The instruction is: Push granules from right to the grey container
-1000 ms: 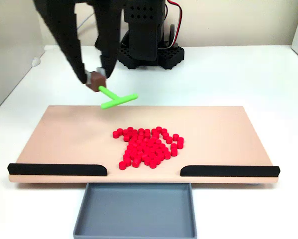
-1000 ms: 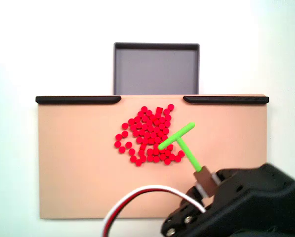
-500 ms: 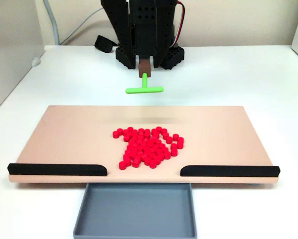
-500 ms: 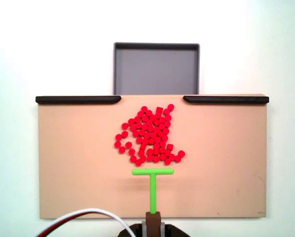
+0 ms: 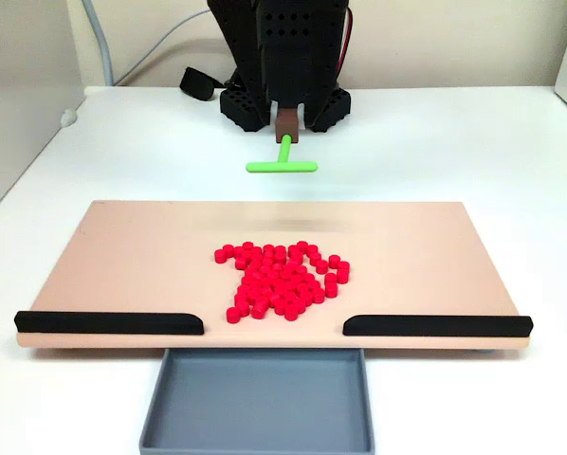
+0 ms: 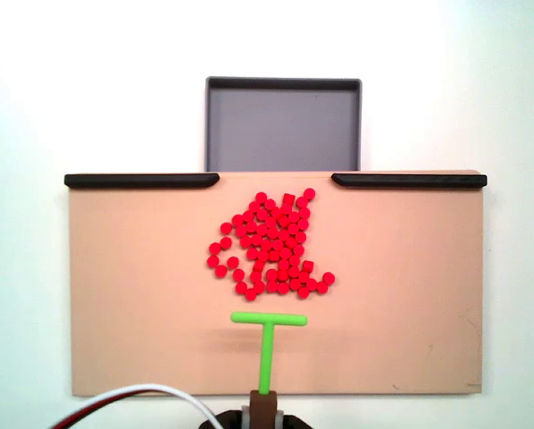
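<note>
A: Behind the tan board (image 5: 151, 246), at its far edge as one fixed view shows it, the green T-shaped pusher (image 5: 282, 165) hangs raised off the surface, crossbar level and facing the pile. Its stem ends in a brown block (image 5: 287, 121) held by the black end effector (image 5: 288, 106); whether the jaws are clamped on the block I cannot tell

B: Where are the granules?

A: The red granules (image 6: 269, 245) sit in a loose cluster near the board's middle, apart from the crossbar. The grey container (image 6: 283, 125) lies beyond the gap between the two black strips (image 6: 142, 180), and looks empty

B: Which step is this?

A: By my reading, lining up before the first push. The next move calls for lowering the crossbar to the board just behind the pile, then sweeping straight through the gap. The pile looks wider than the crossbar, so stray pellets at the sides could slip past

B: What changed from a second ago?

A: The pusher hung skewed over the pile's edge then; it has since squared up and drawn back behind it. The granules have not moved
</note>
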Controlling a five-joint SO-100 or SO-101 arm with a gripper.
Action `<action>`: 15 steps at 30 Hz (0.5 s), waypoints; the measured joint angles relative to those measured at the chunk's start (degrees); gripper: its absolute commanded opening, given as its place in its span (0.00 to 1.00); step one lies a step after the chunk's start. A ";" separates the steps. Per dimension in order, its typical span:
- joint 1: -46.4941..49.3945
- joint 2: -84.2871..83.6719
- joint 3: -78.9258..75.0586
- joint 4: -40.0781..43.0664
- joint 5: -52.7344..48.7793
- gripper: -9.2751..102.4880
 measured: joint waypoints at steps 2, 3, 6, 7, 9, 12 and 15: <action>-0.88 0.00 0.00 0.00 0.18 0.08; -1.41 0.26 0.00 -0.09 0.53 0.08; -3.16 1.85 0.09 0.00 2.29 0.08; -3.60 2.02 0.09 0.26 2.46 0.08; -3.96 2.11 0.09 0.26 2.64 0.08; -3.96 2.11 0.09 0.26 2.46 0.08; -3.87 2.11 0.09 0.26 0.62 0.08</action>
